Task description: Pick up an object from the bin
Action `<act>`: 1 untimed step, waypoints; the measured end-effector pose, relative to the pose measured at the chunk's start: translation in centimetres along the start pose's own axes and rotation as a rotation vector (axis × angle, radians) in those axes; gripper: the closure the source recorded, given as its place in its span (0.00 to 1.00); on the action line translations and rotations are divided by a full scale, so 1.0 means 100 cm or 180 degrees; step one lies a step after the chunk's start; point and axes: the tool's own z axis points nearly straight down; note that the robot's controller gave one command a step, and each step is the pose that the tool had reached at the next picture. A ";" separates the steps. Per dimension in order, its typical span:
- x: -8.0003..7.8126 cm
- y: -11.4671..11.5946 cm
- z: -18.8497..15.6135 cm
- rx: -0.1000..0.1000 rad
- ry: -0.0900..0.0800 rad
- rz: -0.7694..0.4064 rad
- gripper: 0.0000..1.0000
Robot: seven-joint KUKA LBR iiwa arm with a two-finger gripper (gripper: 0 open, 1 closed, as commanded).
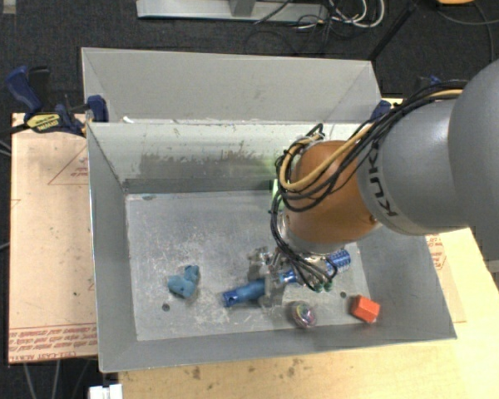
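Blue piece [244, 293] just beside jaws

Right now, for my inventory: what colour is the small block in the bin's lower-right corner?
The block is orange; see camera view.

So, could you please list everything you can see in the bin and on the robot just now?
bin: one, grey metal, middle of the view.
crumpled lump: one, light blue, left part of the bin floor.
elongated piece: one, blue, near the middle of the floor's front edge, right beside the gripper.
round thing: one, pale and glossy, at the front edge, right of the elongated piece.
block: one, orange, front right corner of the floor.
ribbed piece: one, blue, partly hidden under the wrist.
arm: one, grey, reaching in from the right.
orange cover: one, on the wrist, with cables looped round it.
gripper: one, low over the floor.
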 end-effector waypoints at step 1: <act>-0.013 0.041 -0.146 0.0000 -0.0034 0.0055 1.00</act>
